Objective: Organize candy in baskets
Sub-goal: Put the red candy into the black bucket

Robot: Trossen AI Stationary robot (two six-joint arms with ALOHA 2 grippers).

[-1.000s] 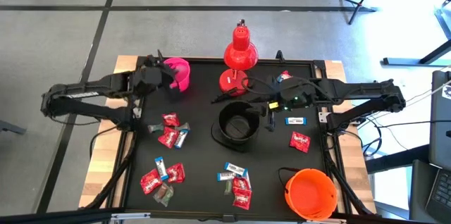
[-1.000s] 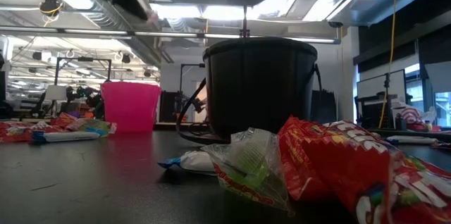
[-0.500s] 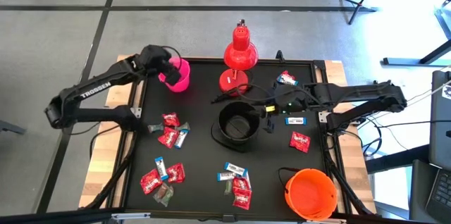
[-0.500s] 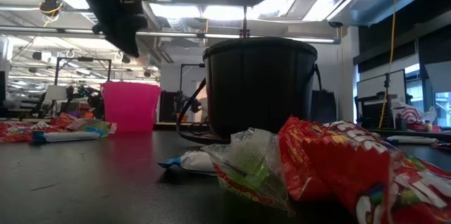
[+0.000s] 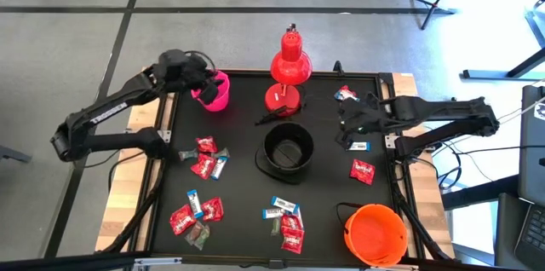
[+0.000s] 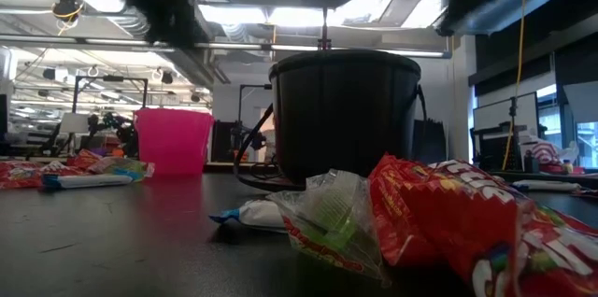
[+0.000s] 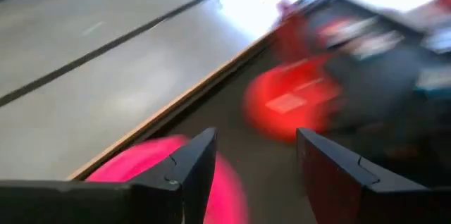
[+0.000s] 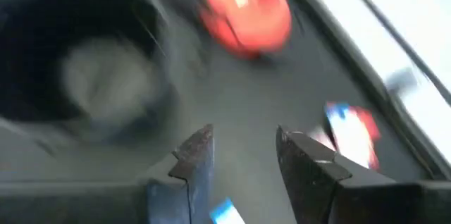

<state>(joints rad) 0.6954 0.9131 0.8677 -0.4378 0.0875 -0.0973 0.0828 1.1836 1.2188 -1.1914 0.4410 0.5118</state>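
While the left gripper hangs with parted, empty fingers over the pink bucket at the high view's upper left, only that view shows all three buckets: pink, black at centre, orange lower right. Candy lies in scattered clusters between them. Centre-right, the right gripper hangs with fingers apart, empty.

Left end effector fingers apart, right end effector fingers apart
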